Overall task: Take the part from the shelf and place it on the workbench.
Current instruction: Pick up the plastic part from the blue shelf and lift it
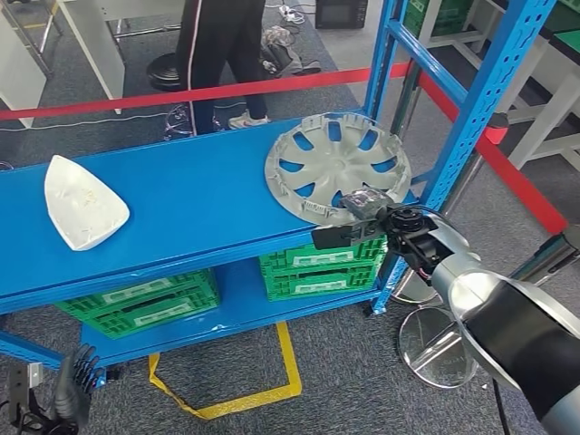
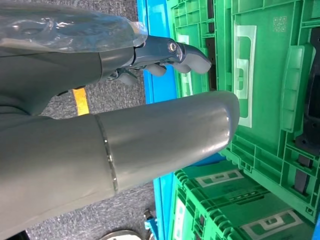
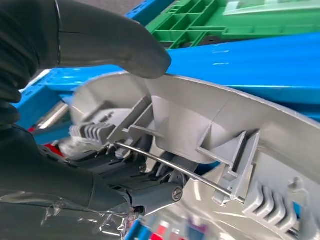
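Note:
A grey wheel cover [image 1: 336, 166] lies on the blue shelf [image 1: 191, 208] at its right end, its near rim past the shelf's front edge. My right hand [image 1: 372, 210] grips that near rim. In the right wrist view the thumb [image 3: 124, 42] lies outside the cover's rim [image 3: 211, 115] and the dark fingers [image 3: 124, 172] reach over it among the ribs and wire ring. My left hand [image 1: 72, 391] hangs low at the left by the shelf's base, holding nothing; in the left wrist view its thumb [image 2: 162, 132] and fingers [image 2: 170, 52] are apart.
A white shell-shaped part [image 1: 81, 204] lies at the shelf's left. Green crates [image 1: 322, 267] [image 2: 271, 90] sit on the lower level. Blue uprights [image 1: 472, 109] stand at the right, with red barrier tape [image 1: 205, 91] and a person's legs [image 1: 218, 54] behind. Yellow tape [image 1: 274, 381] marks the floor.

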